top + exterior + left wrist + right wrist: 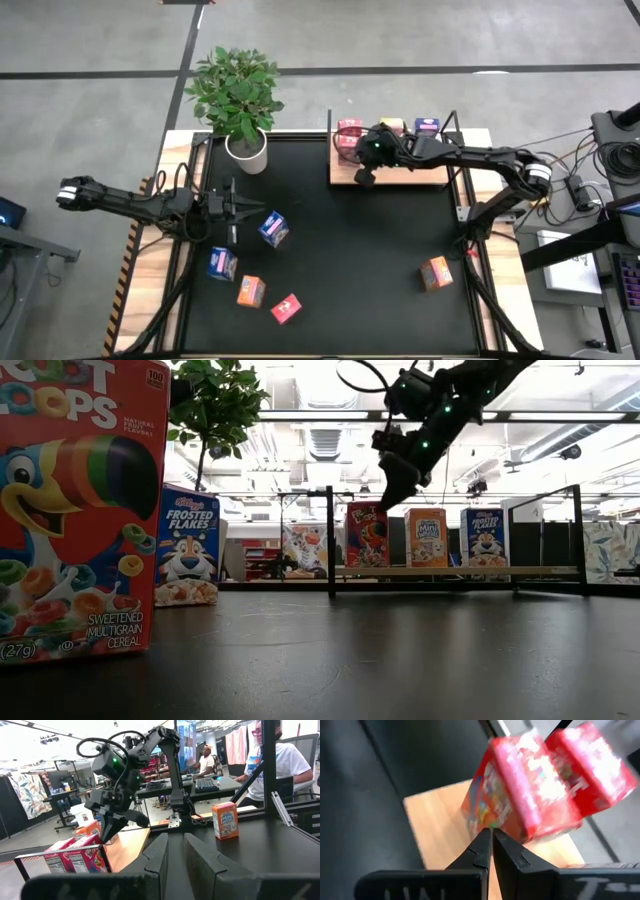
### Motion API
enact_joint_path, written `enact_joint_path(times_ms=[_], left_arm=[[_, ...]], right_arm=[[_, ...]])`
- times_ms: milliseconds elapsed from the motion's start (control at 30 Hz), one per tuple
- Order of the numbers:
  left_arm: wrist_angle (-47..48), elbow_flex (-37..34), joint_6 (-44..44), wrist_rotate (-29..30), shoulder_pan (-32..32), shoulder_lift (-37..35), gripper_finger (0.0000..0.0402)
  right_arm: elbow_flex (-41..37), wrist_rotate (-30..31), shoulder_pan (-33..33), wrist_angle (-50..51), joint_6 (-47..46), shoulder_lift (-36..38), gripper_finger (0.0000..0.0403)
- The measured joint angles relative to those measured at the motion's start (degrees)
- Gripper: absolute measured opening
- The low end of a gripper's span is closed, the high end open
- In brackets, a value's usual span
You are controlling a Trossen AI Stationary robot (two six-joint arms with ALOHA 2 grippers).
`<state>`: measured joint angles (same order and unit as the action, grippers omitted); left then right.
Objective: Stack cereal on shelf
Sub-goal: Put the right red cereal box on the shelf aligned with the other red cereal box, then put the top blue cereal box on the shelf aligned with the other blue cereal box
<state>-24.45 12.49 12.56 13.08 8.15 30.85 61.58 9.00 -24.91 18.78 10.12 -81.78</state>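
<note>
The shelf is a light-wood board at the table's far right. Cereal boxes stand on it by their bases: two red at its left end, an orange one and a blue one. My right gripper hangs shut just above the board's near left part, in front of the red boxes, slanting down and touching nothing. My left gripper waits open over the table's left side. Loose boxes stand on the table: two blue, two orange and a red one.
A potted plant stands at the far left corner. Thin black posts rise at the shelf's ends. People sit at desks beyond the table's right side.
</note>
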Motion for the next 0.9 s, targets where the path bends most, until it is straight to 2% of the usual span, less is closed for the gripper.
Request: enact_joint_path(times_ms=[133,700,900], left_arm=[[0.0,0.0,0.0,0.0,0.01,0.0,0.0045],[0.02,0.0,0.0,0.0,0.0,0.0,0.0045],[0.02,0.0,0.01,0.0,0.01,0.0,0.0045]], right_arm=[[0.0,1.7,-0.28,-0.65,1.43,0.0,0.0009],[0.0,1.54,-0.54,-0.63,1.45,0.01,0.0009],[0.0,1.0,2.48,-0.65,-1.07,2.65,0.0009]])
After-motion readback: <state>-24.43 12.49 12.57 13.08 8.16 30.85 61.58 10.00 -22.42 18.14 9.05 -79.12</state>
